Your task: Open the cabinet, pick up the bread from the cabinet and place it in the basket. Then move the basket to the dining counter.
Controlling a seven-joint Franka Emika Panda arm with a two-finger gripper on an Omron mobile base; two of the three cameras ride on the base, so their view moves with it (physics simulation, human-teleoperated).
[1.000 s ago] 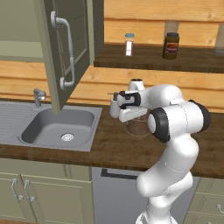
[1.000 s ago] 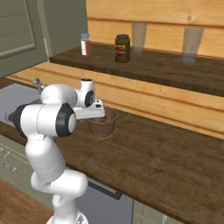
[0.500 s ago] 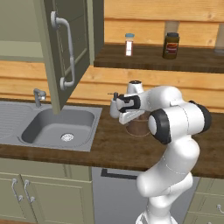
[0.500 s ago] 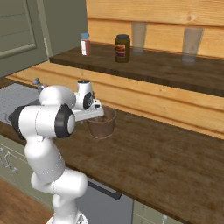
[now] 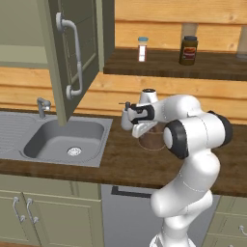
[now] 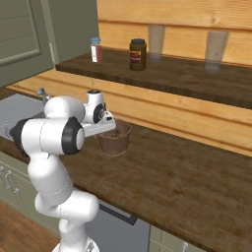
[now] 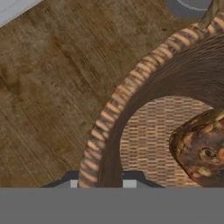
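**Ana:** Start on the left. What is there?

**Ben:** The sink (image 5: 67,137), and above it the cabinet (image 5: 67,53) with its door swung open. Right of the sink stands the basket (image 6: 114,139) on the near counter (image 6: 187,182).

**Ana:** Where is the bread?

**Ben:** The bread (image 7: 201,151) already lies inside the basket, on its right side in the hand view.

**Ana:** And the claw?

**Ben:** The claw (image 7: 105,184) sits right over the basket's rim. One tip is outside the wall, one inside. It looks pinched on the rim.

**Ana:** Which way next?

**Ben:** Up first, I think. The shelf (image 6: 197,78) with the jar (image 6: 138,54) hangs behind it. To the right the counter has lots of open room.
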